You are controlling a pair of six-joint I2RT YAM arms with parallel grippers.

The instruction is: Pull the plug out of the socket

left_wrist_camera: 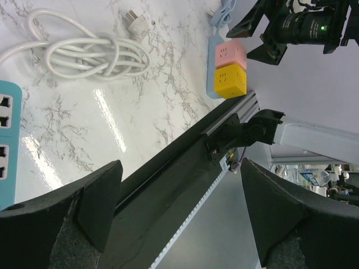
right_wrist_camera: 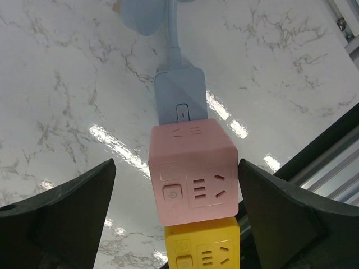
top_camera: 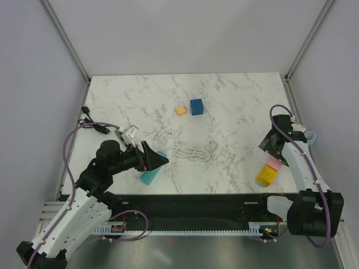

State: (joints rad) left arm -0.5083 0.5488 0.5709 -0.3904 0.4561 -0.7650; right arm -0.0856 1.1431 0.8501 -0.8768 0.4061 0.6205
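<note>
A pink cube socket (right_wrist_camera: 190, 174) sits against a yellow cube socket (right_wrist_camera: 205, 246) near the table's front right edge. A light blue power strip with a pale blue cord lies under both cubes. My right gripper (right_wrist_camera: 176, 168) is open just above the pink cube, one finger on each side, not touching it. In the top view the right gripper (top_camera: 270, 149) hangs over the pink cube (top_camera: 274, 162) and yellow cube (top_camera: 266, 176). My left gripper (top_camera: 160, 159) is open and empty over a teal power strip (top_camera: 149, 176).
A coiled white cable (top_camera: 190, 152) with a white plug lies mid-table. A blue cube (top_camera: 196, 106) and a small orange cube (top_camera: 180, 111) sit further back. A black cable (top_camera: 92, 124) lies at the left edge. The black front rail (left_wrist_camera: 185, 151) runs along the near side.
</note>
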